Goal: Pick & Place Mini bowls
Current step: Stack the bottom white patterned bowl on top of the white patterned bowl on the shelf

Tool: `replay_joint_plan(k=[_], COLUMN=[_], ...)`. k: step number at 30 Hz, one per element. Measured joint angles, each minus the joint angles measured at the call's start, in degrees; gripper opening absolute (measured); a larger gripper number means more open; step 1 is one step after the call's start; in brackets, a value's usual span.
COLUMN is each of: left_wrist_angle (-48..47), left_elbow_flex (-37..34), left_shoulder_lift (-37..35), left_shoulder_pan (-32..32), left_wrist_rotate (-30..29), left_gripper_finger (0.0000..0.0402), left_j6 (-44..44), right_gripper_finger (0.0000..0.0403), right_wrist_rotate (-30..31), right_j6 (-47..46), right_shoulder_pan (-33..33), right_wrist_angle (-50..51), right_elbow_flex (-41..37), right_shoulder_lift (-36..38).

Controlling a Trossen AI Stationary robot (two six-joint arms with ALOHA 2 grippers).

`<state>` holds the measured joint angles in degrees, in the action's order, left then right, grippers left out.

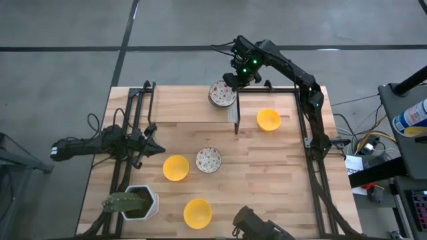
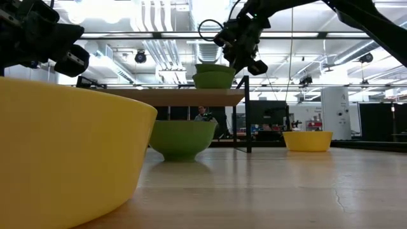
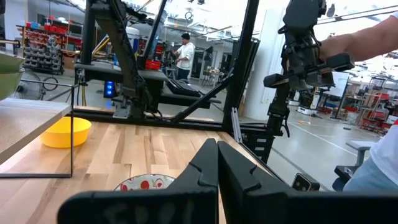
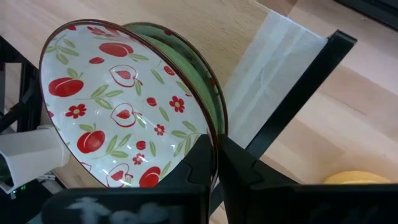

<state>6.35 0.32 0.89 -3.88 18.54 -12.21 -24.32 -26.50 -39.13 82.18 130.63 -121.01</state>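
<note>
The right tool [image 1: 235, 78] is at the far edge of the counter [image 1: 287, 167], over a raised shelf [image 1: 200, 113] that covers the far left part. Its fingers are pinched on the rim of a patterned bowl [image 4: 118, 99], white inside with red fruit and green leaves, green outside. In the right wrist view a second green rim shows just behind it, so this bowl appears to sit in or against another on the shelf; the low view shows two green bowls stacked there.

The left tool [image 1: 150, 141] waits at the left side of the counter, above the surface, fingers closed together and holding nothing.

Remaining bowls on the counter:
- a second patterned bowl [image 1: 208, 160], near the middle;
- a yellow bowl [image 1: 175, 168] just left of it;
- a yellow bowl [image 1: 197, 213] at the near edge;
- a yellow bowl [image 1: 268, 120] to the right, beyond the shelf's edge.

A white pot with a cactus [image 1: 137, 202] stands at the near left corner and is no part of the job.

Handling assessment: the bowls look rigid, light and glossy, likely slippery and liable to chip if dropped. The thin rim is the only practical hold, one finger inside and one outside. A rim pinch lets the bowl swing, so it should be lowered level and released only once seated.
</note>
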Motion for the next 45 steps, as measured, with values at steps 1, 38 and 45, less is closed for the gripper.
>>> replay_joint_plan(k=[1, 38, 45], left_wrist_angle=[0.0, 0.0, 0.0], left_elbow_flex=[0.0, 0.0, 0.0], left_shoulder_lift=[0.0, 0.0, 0.0], left_shoulder_pan=[0.0, 0.0, 0.0], left_wrist_rotate=[0.0, 0.0, 0.0], left_gripper_finger=[0.0000, 0.0000, 0.0000], left_j6=[0.0, 0.0, 0.0], right_gripper_finger=[0.0013, 0.0047, 0.0027], right_wrist_rotate=[0.0, 1.6, 4.4], right_j6=[0.0, 1.4, 3.5], right_shoulder_pan=[0.0, 0.0, 0.0], right_wrist_angle=[-0.2, 0.1, 0.4], right_elbow_flex=[0.0, 4.2, 4.2], right_shoulder_lift=[0.0, 0.7, 0.7])
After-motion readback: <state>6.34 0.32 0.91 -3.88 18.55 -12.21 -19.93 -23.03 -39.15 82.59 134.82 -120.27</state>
